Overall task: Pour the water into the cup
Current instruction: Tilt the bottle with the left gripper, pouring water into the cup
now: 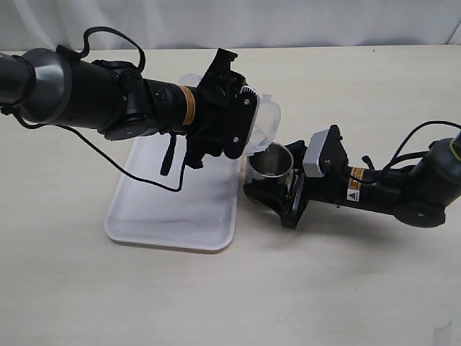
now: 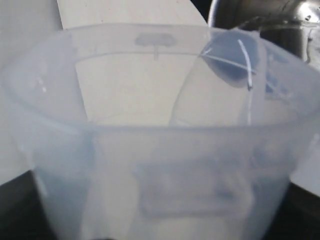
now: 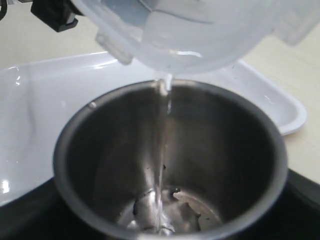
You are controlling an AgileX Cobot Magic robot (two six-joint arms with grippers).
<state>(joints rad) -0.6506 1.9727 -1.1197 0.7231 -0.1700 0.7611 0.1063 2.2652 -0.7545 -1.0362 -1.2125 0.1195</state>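
The shiny steel cup (image 1: pixel 271 161) stands upright just right of the tray, held by my right gripper (image 1: pixel 277 189), which is shut on it. It fills the right wrist view (image 3: pixel 100 165). My left gripper (image 1: pixel 241 119) is shut on a translucent plastic tumbler (image 1: pixel 265 122), tipped with its mouth over the cup. A thin clear stream of water (image 3: pixel 161 160) runs from the tumbler's rim (image 3: pixel 170 55) into the cup, and a small shiny pool lies on its bottom. The tumbler fills the left wrist view (image 2: pixel 150 130); the cup's rim (image 2: pixel 260 20) shows past it.
A white tray (image 1: pixel 173 209) lies on the beige table under the left arm, its right edge close to the cup. The left arm's black cable hangs over the tray. The right arm stretches low across the table from the right.
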